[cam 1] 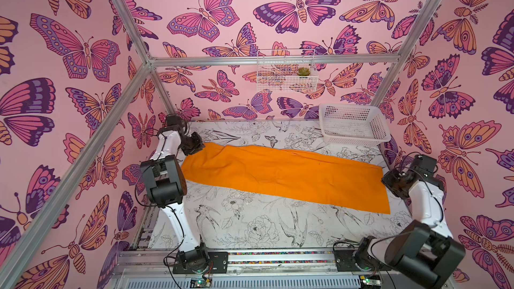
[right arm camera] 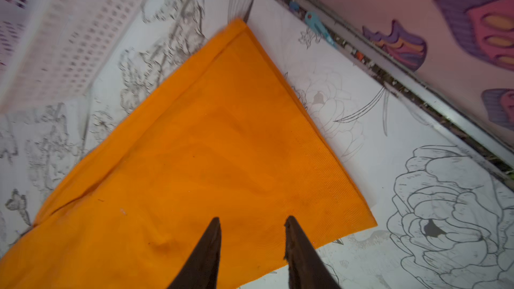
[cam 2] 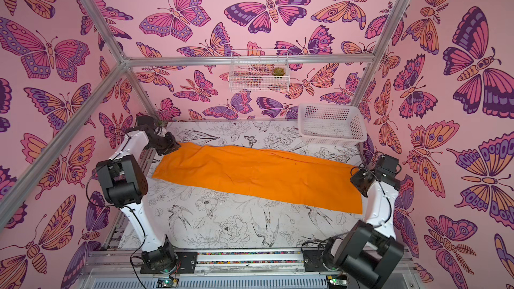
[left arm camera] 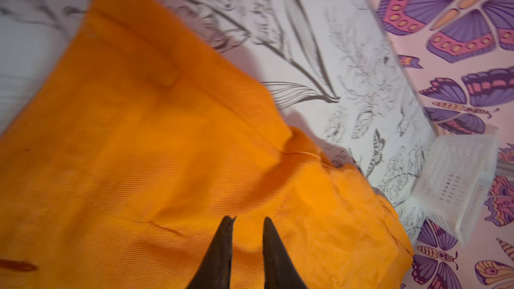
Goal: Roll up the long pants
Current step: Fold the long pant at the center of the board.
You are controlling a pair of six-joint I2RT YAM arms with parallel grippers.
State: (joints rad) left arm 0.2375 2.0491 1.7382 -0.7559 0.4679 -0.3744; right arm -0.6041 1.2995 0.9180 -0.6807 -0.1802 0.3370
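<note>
Left wrist view: the left gripper [left arm camera: 249, 219] has its two dark fingers a narrow gap apart, with nothing between them. It hangs just over the long pants [left arm camera: 139, 148], near their wide, rumpled end. In the right wrist view, the right gripper [right arm camera: 253, 219] stands with a wider gap, also empty, above the flat hem end of the pants [right arm camera: 208, 148]. One hem corner there points toward the rail at the table's edge.

In both top views the pants [cam 1: 283, 173] [cam 2: 258, 175] lie flat as one long orange strip. They run slantwise across the table [cam 1: 250, 226], from the left arm's far corner to the right arm's side. The strip's two ends come close to the table's side edges, so little bare surface is left there. Its near long edge leaves a broad bare band of printed birds and flowers toward the front rail. The band along the far edge is narrower.

A white plastic basket [cam 1: 358, 140] [cam 2: 331, 137] stands at the far right corner, near the strip's far edge but apart from it. A white wire basket [cam 1: 286, 82] hangs from the metal crossbar in front of the butterfly-papered back wall, well above the table. It holds a small green succulent [cam 1: 303, 72].
</note>
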